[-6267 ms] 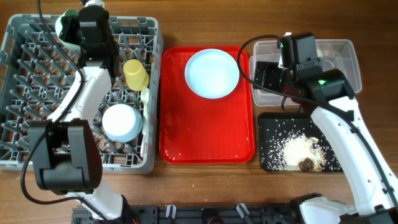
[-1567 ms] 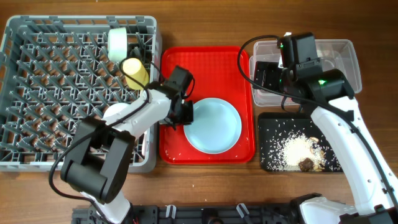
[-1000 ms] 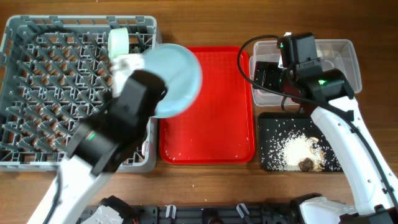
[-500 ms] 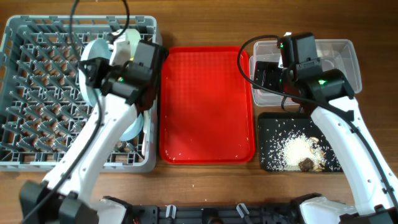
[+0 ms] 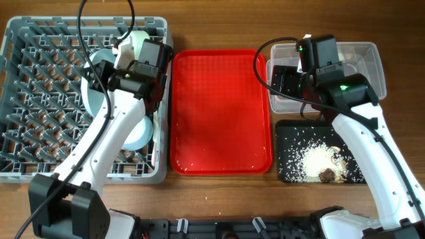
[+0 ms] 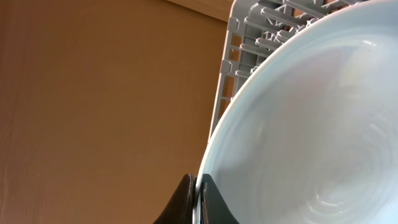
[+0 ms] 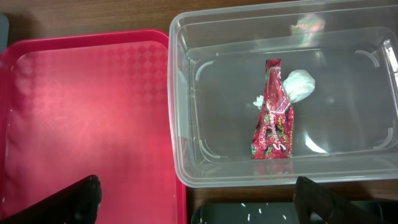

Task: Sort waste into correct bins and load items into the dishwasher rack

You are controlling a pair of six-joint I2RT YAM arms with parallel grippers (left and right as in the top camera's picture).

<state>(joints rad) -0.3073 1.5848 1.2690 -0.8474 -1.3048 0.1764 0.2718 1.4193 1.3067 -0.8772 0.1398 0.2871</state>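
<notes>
The left gripper (image 6: pixel 198 200) had its fingers pinched on the rim of the pale blue plate (image 6: pixel 311 124), which filled the right side of the left wrist view. In the overhead view the plate stood on edge in the upper middle of the grey dishwasher rack (image 5: pixel 40 99), which took up the left third of the frame. Whether the plate's lower rim rested between the pegs could not be told. A pale blue bowl (image 5: pixel 138 133) lay in the lower right part of the rack, partly under the arm. A pale green bowl (image 5: pixel 136 41) sat near the rack's top edge. The red serving tray (image 5: pixel 219 113) lay bare in the middle of the wooden table (image 5: pixel 219 26), just beside the rack.

The right gripper (image 7: pixel 198 186) hung over the clear tub (image 5: pixel 368 66) at the upper right, with its fingers (image 7: pixel 81 199) spread wide and holding nothing. Inside the tub lay the red snack wrapper (image 7: pixel 272 118) with the crumpled white tissue (image 7: pixel 298 84) touching its upper end. Just below the tub, at the lower right, the black tray (image 5: pixel 285 133) held a heap of white rice (image 5: pixel 317 159) and some brown scraps (image 5: pixel 327 175), with loose grains scattered around them.
</notes>
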